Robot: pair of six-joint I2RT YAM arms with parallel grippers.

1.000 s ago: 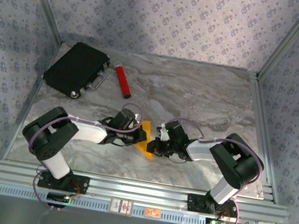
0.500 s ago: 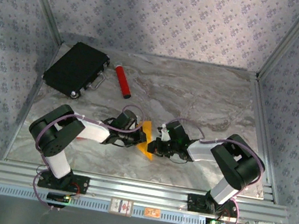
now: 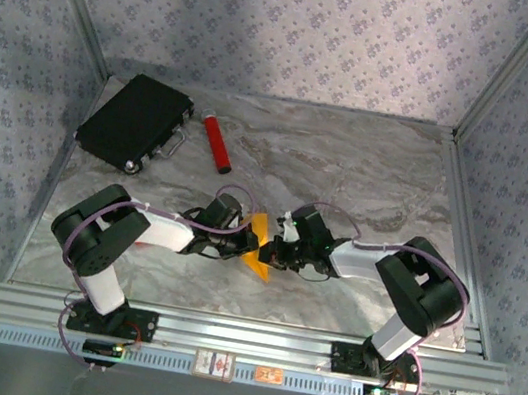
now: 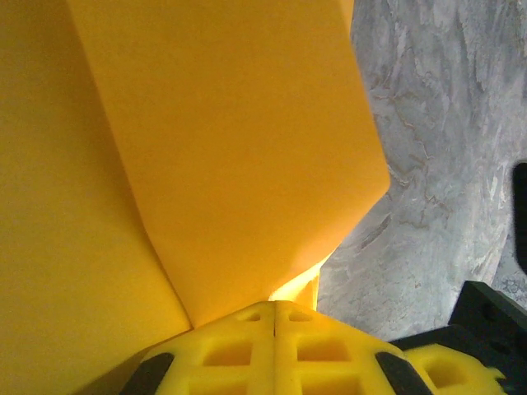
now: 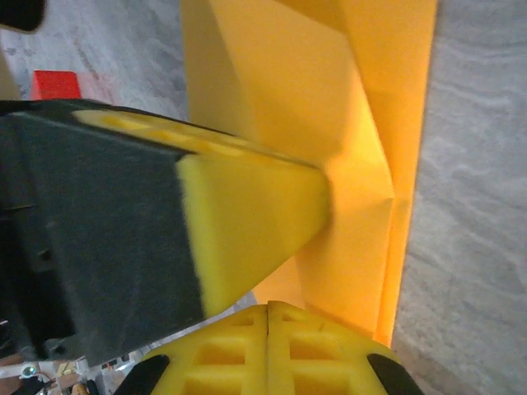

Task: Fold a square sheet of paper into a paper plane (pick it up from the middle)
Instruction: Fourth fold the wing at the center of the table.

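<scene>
Both arms meet over the grey marbled table (image 3: 379, 176), well off to the near right of the black case (image 3: 135, 122). The square sheet of paper (image 3: 257, 245) sits between them, smooth matte orange-yellow, already creased into a pointed wedge with sharp fold lines. The left gripper (image 4: 274, 309) has its waffle-patterned yellow foam pads pressed together, pinching one edge of the paper. The right gripper (image 5: 268, 306) is shut on the opposite side, pads empty and pressed against the folded paper. A glossy red cylinder (image 3: 217, 143) lies just right of the case, which looks like hard flat plastic with rounded corners.
</scene>
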